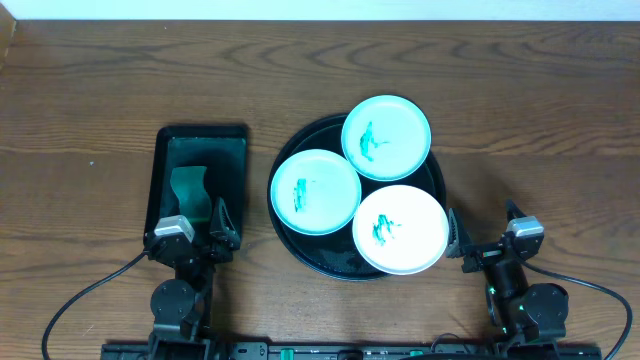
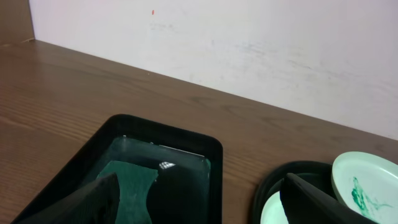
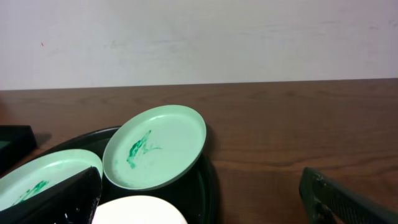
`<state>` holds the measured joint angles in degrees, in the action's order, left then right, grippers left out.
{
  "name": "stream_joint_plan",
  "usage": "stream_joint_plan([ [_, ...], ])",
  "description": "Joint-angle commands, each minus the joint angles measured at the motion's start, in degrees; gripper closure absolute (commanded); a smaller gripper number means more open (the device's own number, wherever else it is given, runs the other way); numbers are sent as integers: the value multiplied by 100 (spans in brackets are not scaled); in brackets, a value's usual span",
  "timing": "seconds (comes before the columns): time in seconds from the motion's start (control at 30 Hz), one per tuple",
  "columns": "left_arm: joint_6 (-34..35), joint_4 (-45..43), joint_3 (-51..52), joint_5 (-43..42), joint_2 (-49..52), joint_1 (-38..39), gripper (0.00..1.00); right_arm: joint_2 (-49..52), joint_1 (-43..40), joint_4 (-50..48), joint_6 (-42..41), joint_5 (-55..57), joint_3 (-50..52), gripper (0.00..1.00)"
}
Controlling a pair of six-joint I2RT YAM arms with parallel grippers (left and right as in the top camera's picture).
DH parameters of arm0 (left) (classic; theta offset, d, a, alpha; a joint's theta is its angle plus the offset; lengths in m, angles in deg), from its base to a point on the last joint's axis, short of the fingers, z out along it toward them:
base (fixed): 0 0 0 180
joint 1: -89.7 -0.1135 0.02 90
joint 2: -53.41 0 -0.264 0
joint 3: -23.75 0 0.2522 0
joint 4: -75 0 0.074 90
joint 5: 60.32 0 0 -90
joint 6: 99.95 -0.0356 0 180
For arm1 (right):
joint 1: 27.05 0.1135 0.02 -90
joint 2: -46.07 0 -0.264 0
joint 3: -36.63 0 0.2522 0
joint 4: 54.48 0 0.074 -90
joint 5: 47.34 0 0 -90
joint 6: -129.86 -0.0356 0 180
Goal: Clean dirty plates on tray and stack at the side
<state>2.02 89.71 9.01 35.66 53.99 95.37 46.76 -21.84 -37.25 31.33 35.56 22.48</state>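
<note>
The round black tray (image 1: 290, 236) holds three plates with teal smears. One mint-green plate (image 1: 387, 137) leans on the far rim, another mint-green plate (image 1: 315, 191) lies at the left, and a white plate (image 1: 400, 229) lies at the front right. My left gripper (image 1: 196, 234) is open and empty near the front of the rectangular tray. My right gripper (image 1: 487, 238) is open and empty just right of the round tray. In the right wrist view the far mint plate (image 3: 155, 154) and the white plate (image 3: 140, 210) show between the jaws (image 3: 205, 202).
A smaller black rectangular tray (image 1: 158, 180) with water and a green sponge (image 1: 190, 191) stands at the left; it also shows in the left wrist view (image 2: 214, 155) with the sponge (image 2: 134, 186). A white wall runs behind the wooden table.
</note>
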Motion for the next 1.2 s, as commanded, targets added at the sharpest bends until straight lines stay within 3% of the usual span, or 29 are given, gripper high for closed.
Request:
stream_joint_plan([
  [0.0,-52,262,74,155,-24,-31,17,-31,26,20,46,-70,7,1],
  [0.63,-50,260,74,142,-24,-31,17,-31,26,20,46,-70,7,1],
  [0.83,-50,310,72,-389,28,-28,17,-31,26,20,46,-70,7,1],
  [1.0,-50,671,-251,-400,623,-31,17,-31,26,20,46,-70,7,1],
  [1.17,-52,1123,-1204,-387,1982,-31,17,-31,26,20,46,-70,7,1],
])
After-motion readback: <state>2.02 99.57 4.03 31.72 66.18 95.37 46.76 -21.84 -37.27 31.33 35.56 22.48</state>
